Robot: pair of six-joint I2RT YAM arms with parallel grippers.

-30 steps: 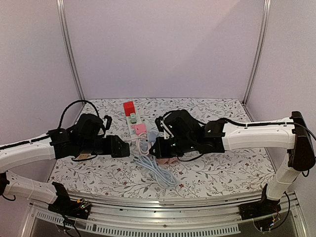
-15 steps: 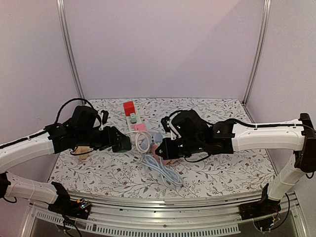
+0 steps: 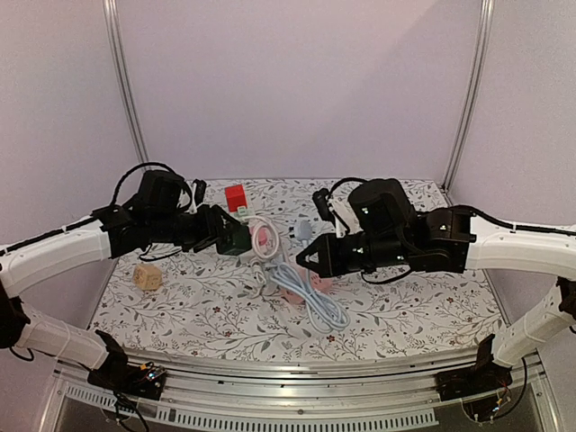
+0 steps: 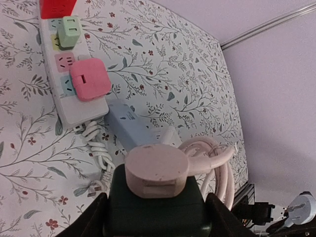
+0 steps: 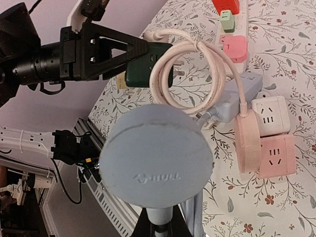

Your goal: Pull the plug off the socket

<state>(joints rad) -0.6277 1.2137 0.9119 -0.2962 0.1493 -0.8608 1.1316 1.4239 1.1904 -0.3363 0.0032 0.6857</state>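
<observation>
**Plug clear of the socket, one in each hand**

The plug (image 5: 155, 153), a round blue-grey disc, is up off the desk (image 3: 405, 306). It stands just above the tips of the right hand (image 5: 158, 228), which is closed tight on the neck under the disc. From above, the disc sits just past that hand's tip, with nothing else touching it.

The socket (image 4: 155, 212), a dark green block, is also in the air. It is clamped between the two fingers of the left hand (image 4: 155, 219), one finger on each side wall. The two hands point at each other across the middle of the desk with their tips well apart, so plug and socket do not meet.

A pink round plug (image 4: 156, 170) sits on the socket's face, just ahead of the left hand's fingers. Its pink cord (image 5: 165, 81) hangs in a tied coil between the two hands.

On the desk below and beyond the left hand lies a white strip (image 4: 64, 94). It carries a pink block (image 4: 89, 79), a green block (image 4: 69, 30) and a red block (image 4: 57, 6) in a row. A grey strip (image 4: 131, 126) lies just beside the white strip's near end. Under the right hand's tip, a pale blue cable (image 3: 315, 301) hangs in folds above the flowered cloth. A small wooden cube (image 3: 148, 277) rests on the desk under the left arm, well behind its hand.
</observation>
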